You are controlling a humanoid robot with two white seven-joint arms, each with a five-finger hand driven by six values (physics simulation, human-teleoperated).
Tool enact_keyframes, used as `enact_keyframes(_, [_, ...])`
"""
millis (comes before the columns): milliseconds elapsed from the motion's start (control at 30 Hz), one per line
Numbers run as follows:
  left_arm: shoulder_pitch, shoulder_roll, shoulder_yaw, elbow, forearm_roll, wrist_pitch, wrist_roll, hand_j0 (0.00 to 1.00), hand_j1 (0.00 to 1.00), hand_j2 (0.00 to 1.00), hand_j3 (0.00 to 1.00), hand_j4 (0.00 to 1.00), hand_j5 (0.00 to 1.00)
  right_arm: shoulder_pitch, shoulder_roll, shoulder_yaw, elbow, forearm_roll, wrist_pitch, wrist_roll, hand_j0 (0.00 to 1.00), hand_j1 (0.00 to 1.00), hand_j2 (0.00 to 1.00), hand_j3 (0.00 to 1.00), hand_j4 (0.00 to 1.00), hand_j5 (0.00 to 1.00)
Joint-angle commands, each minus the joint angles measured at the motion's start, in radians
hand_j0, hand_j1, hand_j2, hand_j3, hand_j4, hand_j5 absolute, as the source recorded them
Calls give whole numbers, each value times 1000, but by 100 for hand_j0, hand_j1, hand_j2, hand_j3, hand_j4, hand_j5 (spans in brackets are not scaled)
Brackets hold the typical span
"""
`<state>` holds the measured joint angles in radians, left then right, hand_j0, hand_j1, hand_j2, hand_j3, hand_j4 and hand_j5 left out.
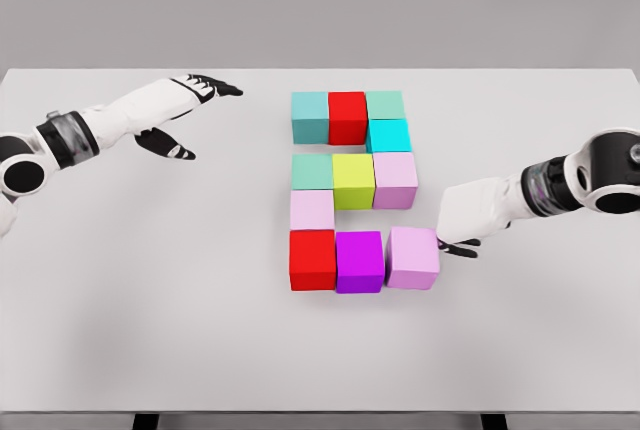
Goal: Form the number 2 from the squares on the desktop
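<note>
Lilac cube [413,258] touching right hand [462,218] fingers [460,247], curled, grasp unclear; left hand [178,110] fingers spread.

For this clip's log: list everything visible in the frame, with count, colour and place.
White table: 1, fills most of the view.
Teal cubes: 3, top-row left, top-row right, middle-row left.
Red cubes: 2, top-row centre, bottom-row left.
Cyan cube: 1, right side below the top row.
Yellow-green cube: 1, middle-row centre.
Pale pink cubes: 3, middle-row right, left side below the middle row, bottom-row right, slightly askew.
Purple cube: 1, bottom-row centre.
Left hand: white and black, fingers spread, upper left, holding nothing.
Right hand: white, beside the bottom-row right cube; fingers mostly hidden.
</note>
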<state>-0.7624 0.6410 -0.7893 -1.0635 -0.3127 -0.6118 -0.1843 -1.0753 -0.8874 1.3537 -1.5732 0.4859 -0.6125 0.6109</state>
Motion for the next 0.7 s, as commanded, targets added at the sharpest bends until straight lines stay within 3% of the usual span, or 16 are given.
enact_keyframes(0, [-2,-1,1,-1,7,1,2,100,100,100,100,100,100,0,2,-1,-2,-3,2,0,14,14,14,14,14,14])
enact_keyframes(667, [17,3,1,-9,6,1,3,100,100,100,100,100,100,-2,2,-2,-11,-3,2,0,14,14,14,14,14,14])
